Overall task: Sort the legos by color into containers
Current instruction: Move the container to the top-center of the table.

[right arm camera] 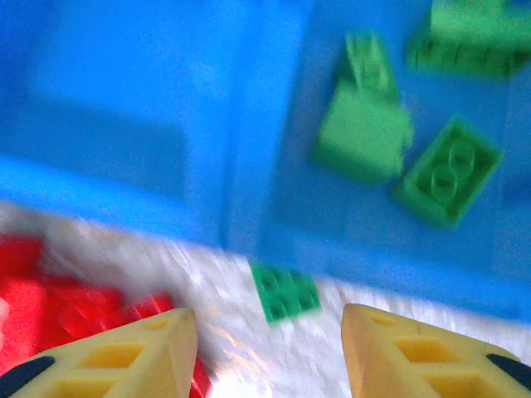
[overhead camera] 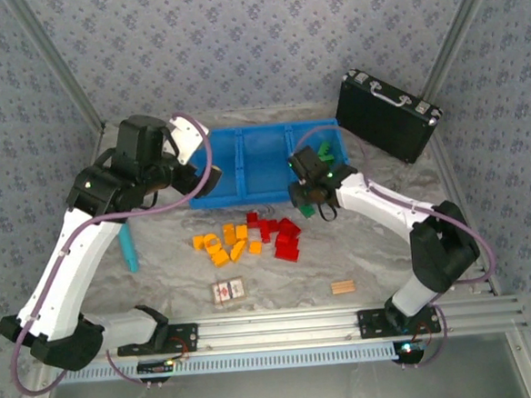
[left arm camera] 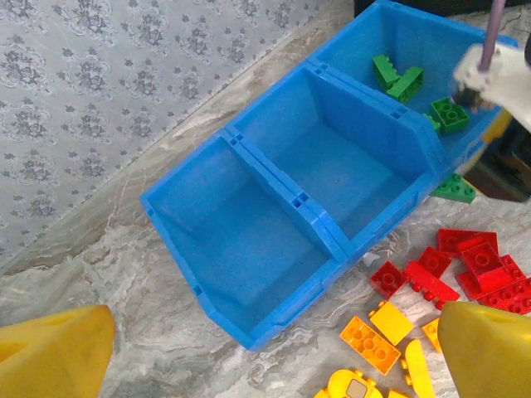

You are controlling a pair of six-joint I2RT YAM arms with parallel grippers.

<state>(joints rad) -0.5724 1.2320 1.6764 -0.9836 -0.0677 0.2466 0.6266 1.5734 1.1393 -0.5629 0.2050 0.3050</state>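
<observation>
- The right gripper [right arm camera: 270, 352] hovers over the near wall of the blue tray [left arm camera: 241, 240]. Its fingers stand partly apart with nothing between them.
- One green brick [right arm camera: 286, 292] lies flat, studs up, on the table [overhead camera: 162, 284] just near of the tray's right compartment, below that gripper. It looks like the next pick.
- Other green bricks [left arm camera: 398, 79] lie in the right compartment; the middle and left compartments are bare.
- Red bricks [overhead camera: 282, 236] and orange-yellow bricks [overhead camera: 221, 246] sit in a loose heap on the table near the tray, reds to the right.
- The left gripper [left arm camera: 270, 361] hangs above the tray's left end, wide open and empty.
- The bricks are probably light, stiff and smooth-sided. I would pinch the green one squarely across two opposite flat sides, low down, since a skewed grip could make it twist or squirt out.
</observation>
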